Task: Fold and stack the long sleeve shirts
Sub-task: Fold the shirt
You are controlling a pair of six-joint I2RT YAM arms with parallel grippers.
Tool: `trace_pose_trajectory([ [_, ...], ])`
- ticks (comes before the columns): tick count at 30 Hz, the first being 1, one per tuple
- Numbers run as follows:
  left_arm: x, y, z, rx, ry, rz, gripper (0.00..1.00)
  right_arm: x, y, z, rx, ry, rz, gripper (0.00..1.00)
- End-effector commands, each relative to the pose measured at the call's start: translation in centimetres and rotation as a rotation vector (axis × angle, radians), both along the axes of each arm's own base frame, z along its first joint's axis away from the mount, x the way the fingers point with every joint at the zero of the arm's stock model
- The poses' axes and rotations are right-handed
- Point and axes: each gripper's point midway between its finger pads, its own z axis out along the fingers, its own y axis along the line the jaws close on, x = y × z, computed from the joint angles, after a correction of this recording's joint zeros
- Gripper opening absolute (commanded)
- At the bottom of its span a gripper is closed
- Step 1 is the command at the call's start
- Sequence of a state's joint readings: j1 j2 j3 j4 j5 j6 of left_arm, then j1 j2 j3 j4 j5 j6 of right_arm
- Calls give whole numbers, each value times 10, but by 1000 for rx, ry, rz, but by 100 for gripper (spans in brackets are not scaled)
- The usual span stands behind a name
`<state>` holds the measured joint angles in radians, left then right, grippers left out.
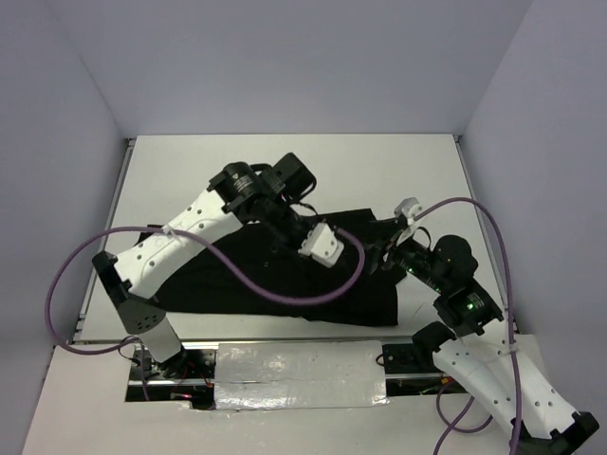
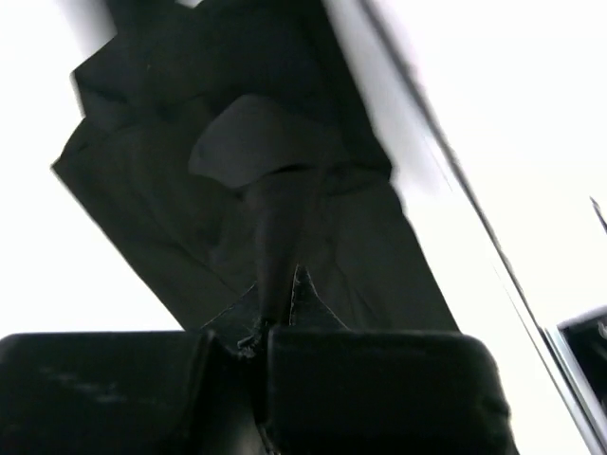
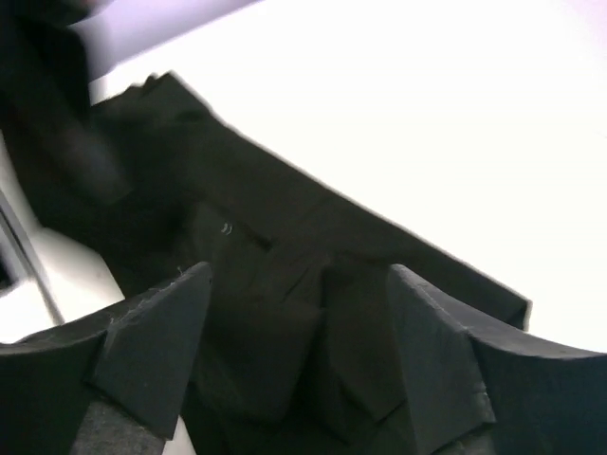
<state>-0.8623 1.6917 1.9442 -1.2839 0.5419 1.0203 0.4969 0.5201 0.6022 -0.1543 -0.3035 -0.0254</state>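
Note:
The black long sleeve shirt [image 1: 237, 280] lies spread and rumpled across the middle of the white table [image 1: 379, 171]. My left gripper [image 1: 327, 254] is over the shirt's upper middle. In the left wrist view the left gripper [image 2: 258, 336] is shut on a pinched fold of the shirt [image 2: 285, 190], and the cloth stretches away below it. My right gripper [image 1: 379, 248] is at the shirt's right edge. In the right wrist view it [image 3: 299, 284] is open, and folds of the shirt [image 3: 275, 218] lie between and below its fingers [image 3: 156, 351]. No neck label shows.
Purple cables [image 1: 285, 294] loop over the shirt and beside both arms. A taped strip [image 1: 294, 374] runs along the table's near edge. Walls close in the table on the left, back and right. The table's edge rail [image 2: 493, 275] shows in the left wrist view.

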Motion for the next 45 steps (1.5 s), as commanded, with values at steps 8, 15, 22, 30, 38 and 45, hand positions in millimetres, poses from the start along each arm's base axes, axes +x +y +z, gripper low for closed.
trace_pose_trajectory([
  [8,-41,-7,36,29,-133,-57,0,52,2,-24,-17,173,-110,5],
  [15,-36,-14,35,95,-174,69,0,55,39,-80,-68,365,86,0],
  [22,-33,-24,66,22,-228,137,0,22,52,-129,-74,546,236,0],
  [30,-50,-34,65,15,-221,95,0,22,44,-169,-137,723,154,0],
  [38,-48,-44,93,-95,-266,102,0,9,50,-210,-179,961,161,0],
  [45,-49,-50,82,-82,-256,81,0,7,70,-208,-157,977,269,0],
])
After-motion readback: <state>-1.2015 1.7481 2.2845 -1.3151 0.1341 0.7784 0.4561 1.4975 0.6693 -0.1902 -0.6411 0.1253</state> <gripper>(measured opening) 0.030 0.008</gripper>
